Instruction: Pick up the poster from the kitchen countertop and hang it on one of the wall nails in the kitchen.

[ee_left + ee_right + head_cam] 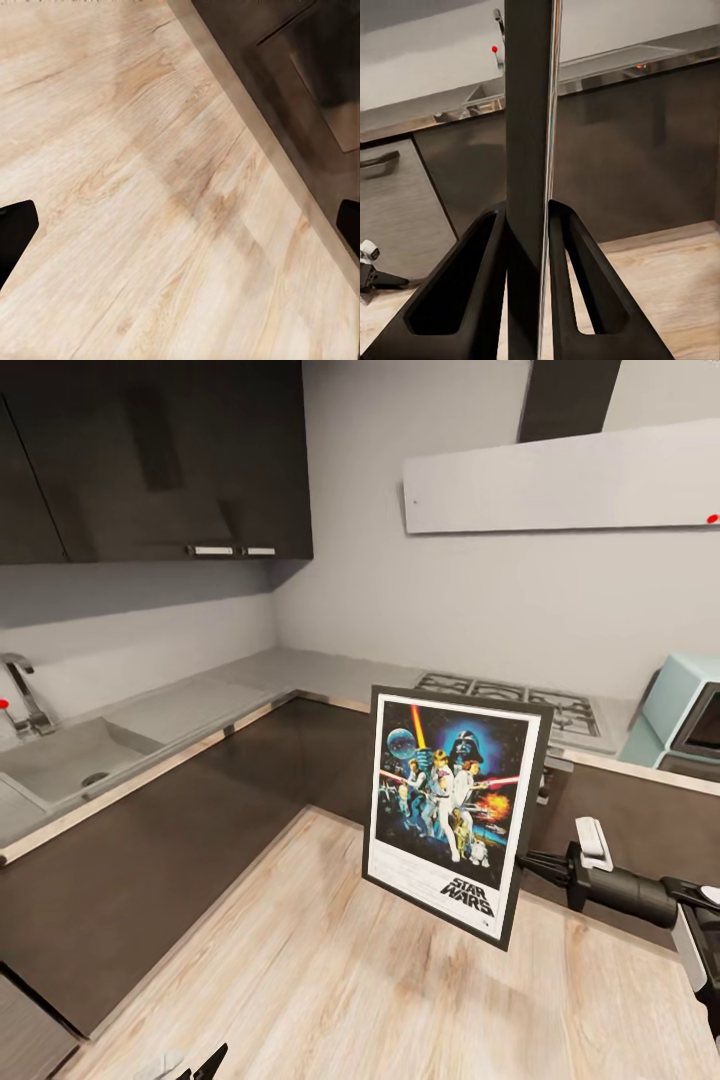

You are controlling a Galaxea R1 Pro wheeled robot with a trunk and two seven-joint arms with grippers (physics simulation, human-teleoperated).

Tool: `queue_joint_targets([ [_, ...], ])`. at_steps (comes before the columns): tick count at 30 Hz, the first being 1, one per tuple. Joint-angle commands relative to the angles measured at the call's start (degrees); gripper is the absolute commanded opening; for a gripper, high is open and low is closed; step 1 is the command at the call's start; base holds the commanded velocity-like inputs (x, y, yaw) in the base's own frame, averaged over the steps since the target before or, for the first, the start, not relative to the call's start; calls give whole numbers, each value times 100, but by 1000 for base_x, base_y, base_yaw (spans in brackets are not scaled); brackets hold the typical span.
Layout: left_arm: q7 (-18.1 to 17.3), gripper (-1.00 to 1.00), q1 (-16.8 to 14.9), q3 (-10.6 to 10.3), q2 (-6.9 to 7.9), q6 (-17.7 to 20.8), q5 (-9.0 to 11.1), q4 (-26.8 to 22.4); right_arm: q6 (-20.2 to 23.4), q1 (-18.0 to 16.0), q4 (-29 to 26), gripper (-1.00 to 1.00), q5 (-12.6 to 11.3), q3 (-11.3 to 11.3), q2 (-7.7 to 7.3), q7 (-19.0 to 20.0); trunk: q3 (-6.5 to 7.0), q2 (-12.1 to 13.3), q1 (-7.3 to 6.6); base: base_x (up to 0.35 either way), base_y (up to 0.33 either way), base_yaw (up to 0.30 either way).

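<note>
The right gripper (530, 860) is clamping the poster (455, 812) by its right-hand frame edge, and the right wrist view confirms it: both fingers (472, 292) are pressing flat against the two faces of the frame, seen edge-on. The poster is hanging in the air, upright with a slight tilt, its long axis running from 12 to 6 o'clock in the head view, over the wooden floor (350, 960) and in front of the kitchen countertop (300, 675) with its gas hob (510, 700). The poster is lying at 9 o'clock from the right gripper, so this arm is the one carrying the load. The left gripper (200, 1065) is pointing down at bare floor at 6 o'clock, its fingertips (15, 232) standing well apart and holding nothing. No wall nail is distinguishable on the grey wall (400, 590) at 12 o'clock; the coming move is likely requiring the top edge to be raised toward that wall.
</note>
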Motion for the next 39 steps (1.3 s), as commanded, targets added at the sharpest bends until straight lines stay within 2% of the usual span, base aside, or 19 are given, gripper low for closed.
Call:
queue_joint_targets([
  [1,-9,100,-4,-49,1,-35,35,5,85,-4,3,-100,-13,-2,-1,41,12,37,-22,0,0,0],
  [19,-5,100,-5,-49,1,-35,35,2,79,-4,38,-100,-12,3,-1,37,335,759,-418,0,0,0],
  [25,-12,100,-6,-50,4,-35,35,-3,77,-4,224,-100,-19,13,1,-94,443,1000,-549,0,0,0],
  [39,-8,100,-4,-50,7,-27,35,-3,106,-4,226,-100,-31,-3,-3,-134,694,1561,-857,0,0,0],
])
